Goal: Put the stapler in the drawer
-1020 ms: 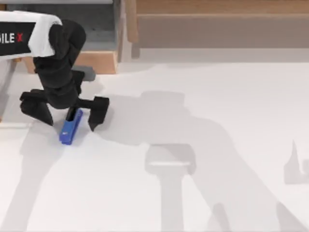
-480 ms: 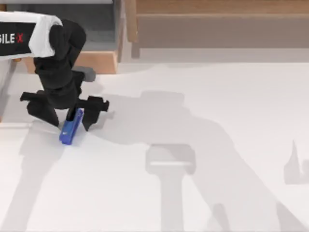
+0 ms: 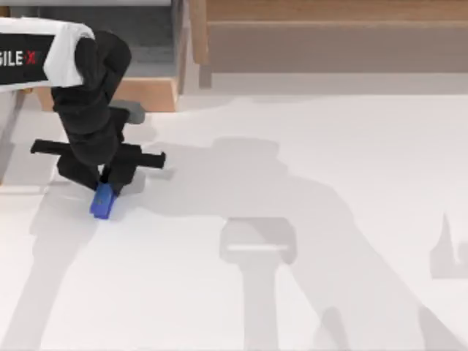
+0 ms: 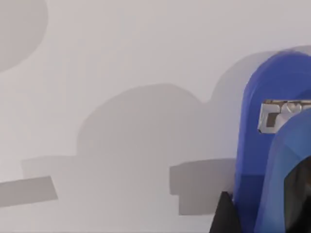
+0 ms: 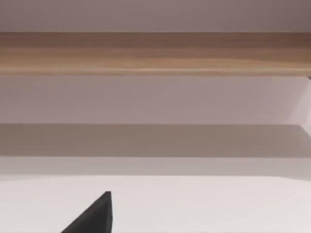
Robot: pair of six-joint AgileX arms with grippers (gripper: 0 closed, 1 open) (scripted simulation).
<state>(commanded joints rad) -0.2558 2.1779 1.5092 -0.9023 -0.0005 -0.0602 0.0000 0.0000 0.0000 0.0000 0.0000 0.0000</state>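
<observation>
The blue stapler (image 3: 102, 202) lies on the white table at the left, its far end hidden under my left gripper (image 3: 109, 183). That gripper reaches down from above and is shut on the stapler's sides. In the left wrist view the stapler (image 4: 262, 145) stands close up, with dark fingertips (image 4: 222, 218) against it. The drawer (image 3: 150, 40) sits just behind at the back left. Its grey inside shows, and its light-wood front panel (image 3: 146, 93) faces the table. A dark part of my right gripper (image 5: 93, 216) appears in the right wrist view.
A long light-wood shelf unit (image 3: 329, 36) runs along the back to the right of the drawer and appears as a wooden ledge (image 5: 155, 53) in the right wrist view. White tabletop (image 3: 307, 219), crossed by arm shadows, stretches to the right and front.
The left gripper's fingers, spread wide on either side of the stapler a second ago, have drawn together onto it. The stapler has stayed in place.
</observation>
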